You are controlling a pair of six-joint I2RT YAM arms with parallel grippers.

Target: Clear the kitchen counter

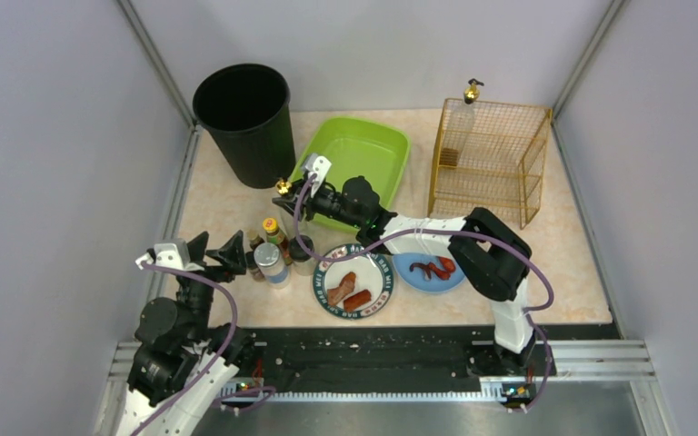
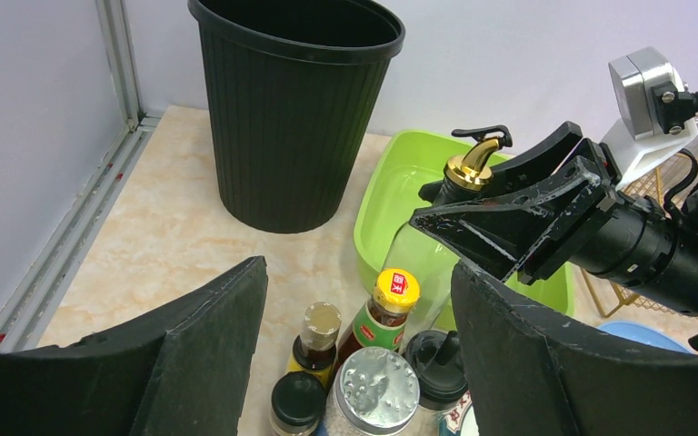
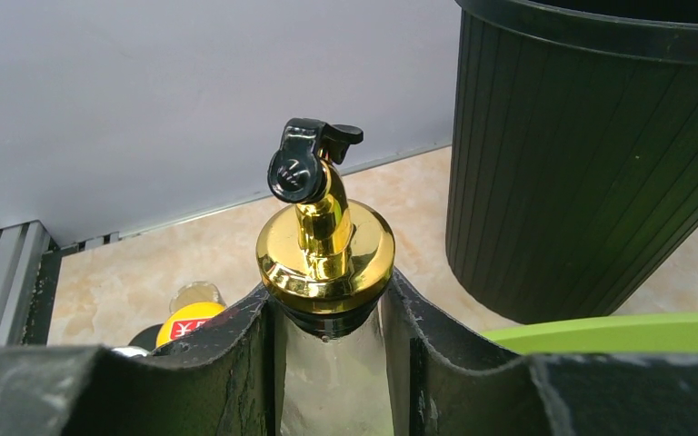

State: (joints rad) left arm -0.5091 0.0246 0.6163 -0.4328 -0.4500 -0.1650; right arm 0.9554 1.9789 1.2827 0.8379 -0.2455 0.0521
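Note:
The pale marbled kitchen counter [image 1: 223, 204] carries a cluster of several condiment bottles [image 1: 271, 252]. My right gripper [image 1: 293, 193] is shut on the neck of a clear glass oil bottle [image 3: 327, 263] with a gold pourer, between the black bin and the green tray. The bottle also shows in the left wrist view [image 2: 470, 169]. I cannot tell whether its base touches the counter. My left gripper [image 1: 221, 243] is open and empty just left of the cluster. In the left wrist view [image 2: 359, 272] its jaws stand wide on either side of the yellow-capped sauce bottle [image 2: 391, 304] and a metal-lidded jar [image 2: 377, 391].
A black waste bin [image 1: 242, 118] stands at the back left, a green tray [image 1: 363, 150] beside it. A gold wire basket [image 1: 491, 159] stands at the back right. A rimmed plate with sausages [image 1: 354, 283] and a blue plate [image 1: 429, 270] sit near the front edge.

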